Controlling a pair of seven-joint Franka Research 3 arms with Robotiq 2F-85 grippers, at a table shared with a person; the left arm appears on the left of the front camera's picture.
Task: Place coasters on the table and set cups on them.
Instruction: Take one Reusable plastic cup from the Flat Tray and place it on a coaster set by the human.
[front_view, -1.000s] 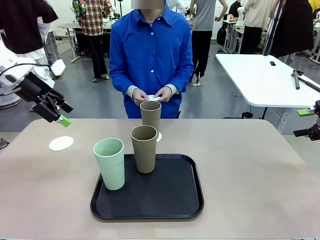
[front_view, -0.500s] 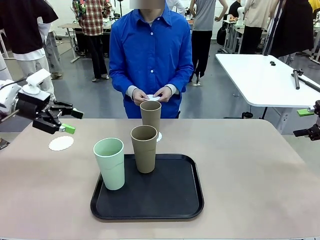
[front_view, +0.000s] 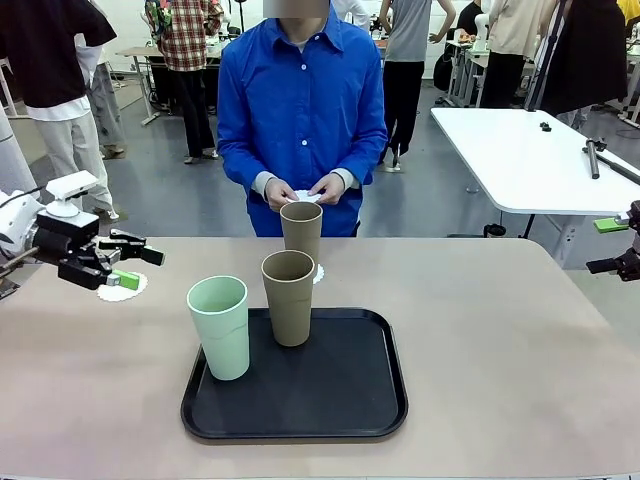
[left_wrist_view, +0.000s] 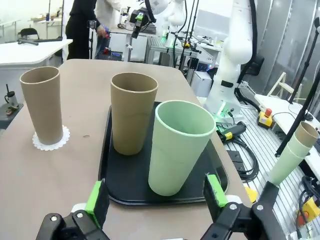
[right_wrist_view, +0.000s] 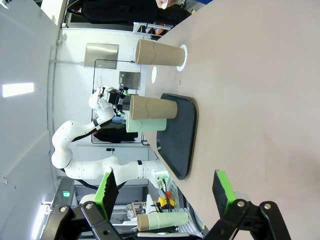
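Left claw (front_view: 138, 267): spread, swung down level by the white scalloped paper coaster (front_view: 112, 294).
Meaning: likely fetching the pale mint tumbler (front_view: 220, 325).

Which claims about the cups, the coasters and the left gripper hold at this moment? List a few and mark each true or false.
1. The pale mint green tapered tumbler stands on the black rectangular tray. True.
2. Both tan-brown tumblers stand on that tray. False: one tan-brown tumbler does; the other tan-brown tumbler stands on a white scalloped paper coaster on the beige table beyond the tray.
3. The left gripper is shut on the mint tumbler. False: its jaws are open and it is apart from that tumbler, to its left.
4. A bare white coaster lies on the table by the left gripper. True.
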